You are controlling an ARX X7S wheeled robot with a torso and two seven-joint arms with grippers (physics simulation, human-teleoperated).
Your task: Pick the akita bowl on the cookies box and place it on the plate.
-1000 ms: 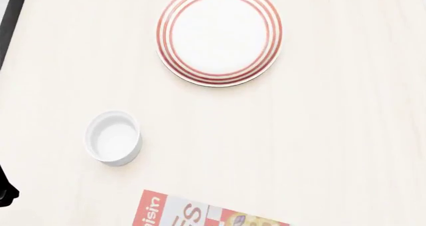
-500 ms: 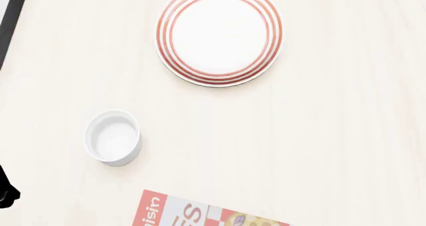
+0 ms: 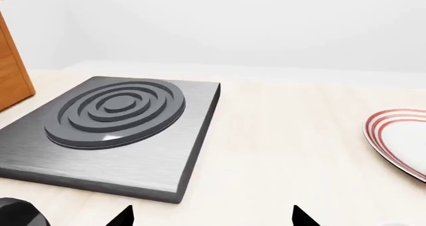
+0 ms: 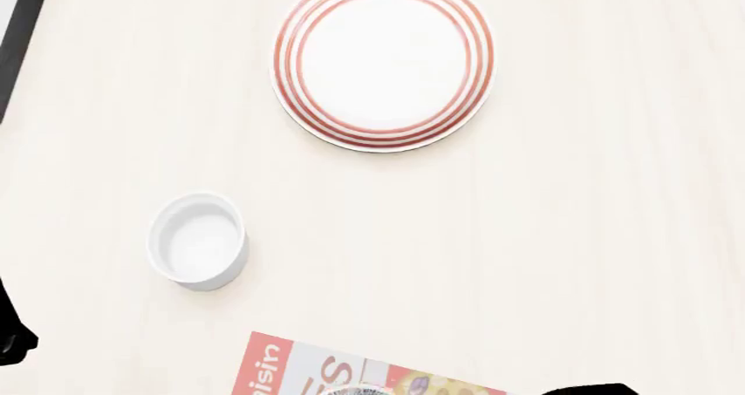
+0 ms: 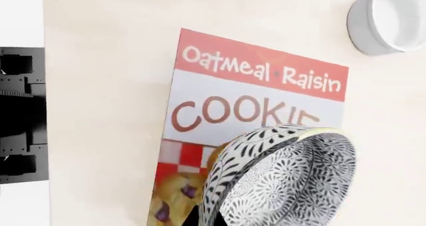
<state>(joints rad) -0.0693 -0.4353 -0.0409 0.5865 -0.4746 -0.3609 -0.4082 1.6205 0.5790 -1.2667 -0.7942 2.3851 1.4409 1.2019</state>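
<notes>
The pale bench (image 4: 559,238) has plenty of bare surface between things. From the head view the plate (image 4: 385,62) sits toward the far side, ringed in thin red lines, well apart from the small white cup (image 4: 198,241) and from the cookies box (image 4: 349,371), whose top corner just pokes in at the near edge. A dark strip marks the bench's far left edge.

The right wrist view shows the bowl (image 5: 286,178) tilted above the cookies box (image 5: 226,101) — its rim tipped, a black-and-white speckled leaf-like pattern outside and inside, with a pale yellowish lip. It covers the lower right of the red-and-white carton, over the word "COOKIE". The right end effector (image 5: 199,217) shows only as a dark tip against the bowl's rim; it appears to be gripping the bowl.

The left end effector (image 3: 211,217) has both dark tips spread wide, nothing between them — beyond it lies a grey slab with raised rings (image 3: 113,131), and the plate's edge off to one side.
</notes>
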